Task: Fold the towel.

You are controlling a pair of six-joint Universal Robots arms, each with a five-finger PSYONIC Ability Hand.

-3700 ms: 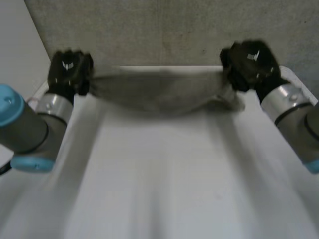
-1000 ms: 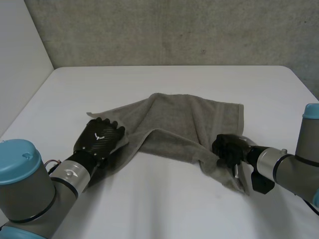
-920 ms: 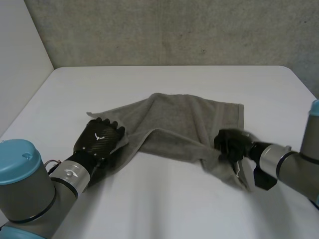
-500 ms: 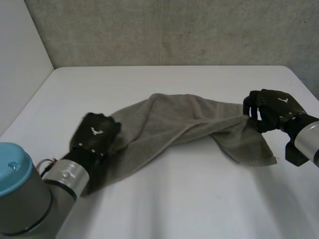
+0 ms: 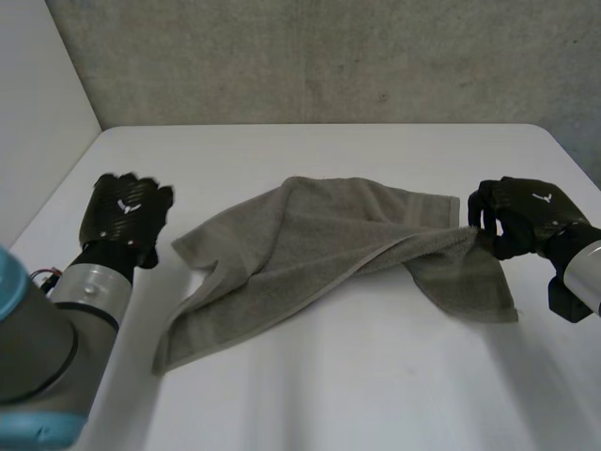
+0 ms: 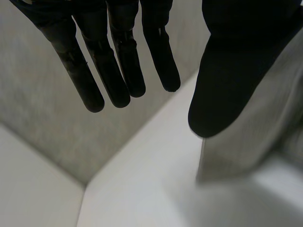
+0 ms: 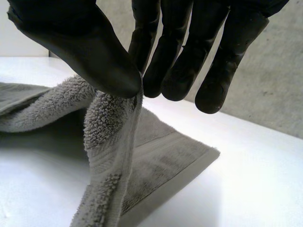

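Lying rumpled across the middle of the white desk (image 5: 329,395), the grey towel (image 5: 310,246) is found partly folded over itself. One corner is trailed toward the near left, and a loose flap is spread on the desk at the right. The towel's right end is raised off the surface and gathered into a narrow ridge. That ridge is held by the right robot hand (image 5: 522,218), which is positioned near the right edge of the desk, close to the towel's far right corner. In the right wrist view, the right robot hand (image 7: 85,52) is seen closed in a pinch. A fold of the towel (image 7: 111,137) is clamped between the thumb and the fingers (image 7: 182,52), and the rest of the cloth is draped down to the desk (image 7: 246,179). The left robot hand (image 5: 125,211) is recorded at the left side of the desk, apart from the towel, with a strip of bare desk between them. In the left wrist view, its fingers (image 6: 106,56) are extended straight and set apart from the thumb, and nothing is held. A rough grey wall (image 5: 329,56) is noted beyond the far edge of the desk.
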